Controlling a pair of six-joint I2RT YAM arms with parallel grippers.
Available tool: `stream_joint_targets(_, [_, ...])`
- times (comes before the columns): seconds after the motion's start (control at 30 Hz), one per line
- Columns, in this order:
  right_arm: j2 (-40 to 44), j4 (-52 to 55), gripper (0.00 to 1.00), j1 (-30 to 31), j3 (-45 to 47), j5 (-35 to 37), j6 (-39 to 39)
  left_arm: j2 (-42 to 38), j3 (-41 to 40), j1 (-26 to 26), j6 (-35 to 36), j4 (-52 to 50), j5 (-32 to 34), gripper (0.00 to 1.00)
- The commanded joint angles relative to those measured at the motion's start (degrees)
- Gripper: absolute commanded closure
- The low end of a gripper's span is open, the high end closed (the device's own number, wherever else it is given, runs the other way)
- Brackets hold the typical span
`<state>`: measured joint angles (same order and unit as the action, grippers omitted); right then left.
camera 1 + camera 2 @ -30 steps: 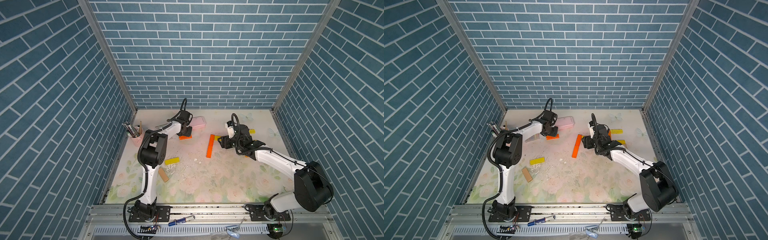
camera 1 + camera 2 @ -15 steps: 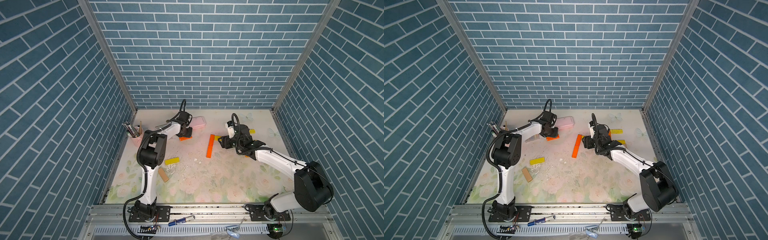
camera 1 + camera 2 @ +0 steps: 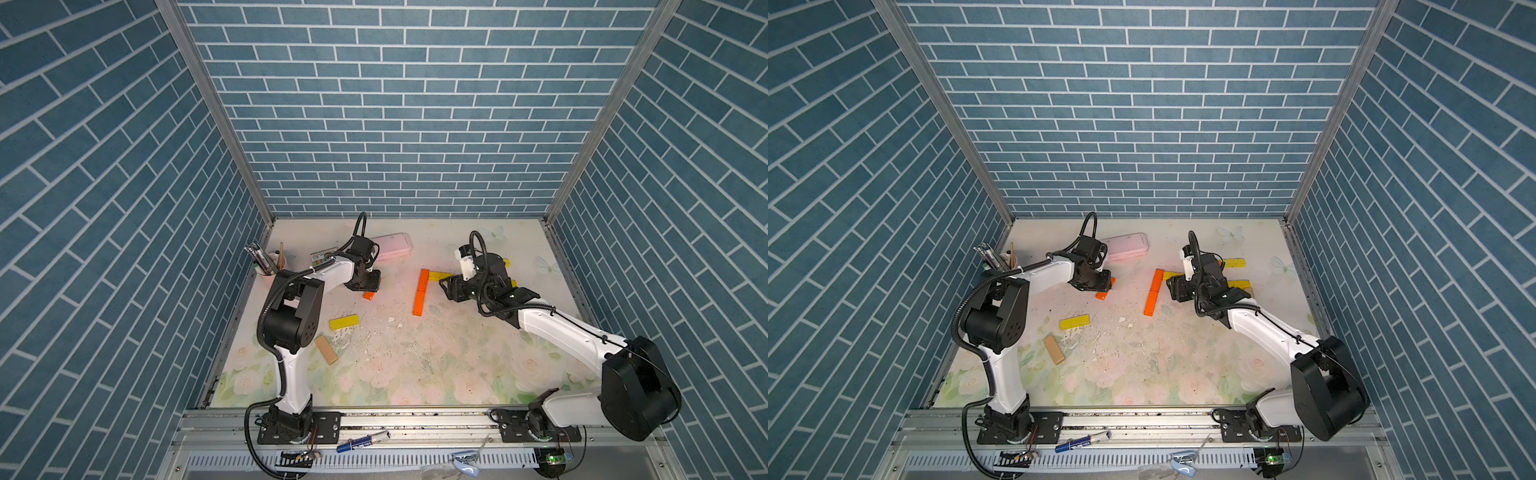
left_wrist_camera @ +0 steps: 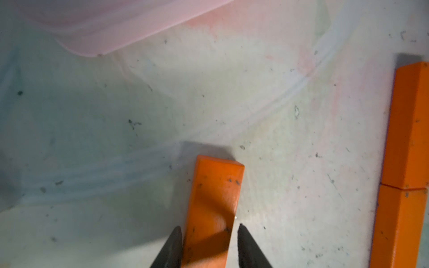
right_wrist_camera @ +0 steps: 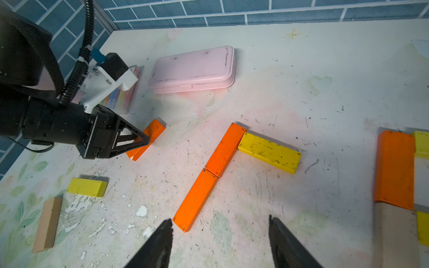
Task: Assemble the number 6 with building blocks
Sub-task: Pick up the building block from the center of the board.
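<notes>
A: Top views?
B: The left gripper (image 3: 371, 289) has tightened onto the loose orange block (image 3: 368, 295), left of centre, just below the pink case (image 3: 392, 245) — pick-up secured, I think.
A: Left wrist?
B: Fingertips (image 4: 171, 248) squeeze its sides; lift unclear.
A: Right wrist?
B: The right gripper (image 5: 220, 229) gapes, empty — and shows the started orange column (image 5: 210, 174) meeting a yellow block (image 5: 269, 152), in full view at the top.

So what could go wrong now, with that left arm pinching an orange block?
The left jaws hold the orange block only by their narrow tips, so it might twist or slip when lifted. Carrying it across could nudge the two-block orange line and the yellow block beside it, spoiling what is already laid.
</notes>
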<state>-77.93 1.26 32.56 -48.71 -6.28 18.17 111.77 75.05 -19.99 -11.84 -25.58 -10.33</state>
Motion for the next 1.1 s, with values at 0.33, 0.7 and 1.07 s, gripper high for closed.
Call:
stream_joint_targets(0.33, [2.96,-0.04,0.33,-0.21,1.42,-0.53,1.34,3.90,4.98,-2.49,1.29,-5.91,8.08,0.45])
stream_joint_targets(0.7, [3.98,2.36,0.35,-0.21,-0.11,0.92,1.95,4.00,5.21,-4.43,1.18,-7.29,9.27,0.79])
stream_joint_targets(1.07, [15.87,8.73,0.36,-0.21,-0.71,17.14,6.66,-9.05,4.58,-13.57,7.07,-5.67,3.88,0.84])
